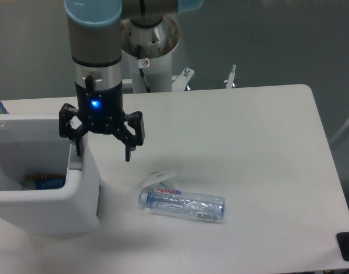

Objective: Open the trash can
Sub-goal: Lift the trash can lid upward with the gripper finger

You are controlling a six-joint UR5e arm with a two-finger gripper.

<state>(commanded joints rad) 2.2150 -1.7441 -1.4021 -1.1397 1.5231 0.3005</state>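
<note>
The trash can (77, 197) is a large boxy white bin at the left edge of the table. Its lid is up and out of the way, so the inside shows, with some items (43, 181) at the bottom. My gripper (103, 153) hangs open over the bin's right rim. Its left finger (78, 145) is just above the grey push tab (76, 165), and its right finger (129, 149) hangs over the table beside the bin. Nothing is between the fingers.
A clear plastic water bottle (186, 205) lies on its side on the white table (248, 148), right of the bin, with a small white scrap (161, 174) just above it. The arm's base (149, 51) stands behind the table.
</note>
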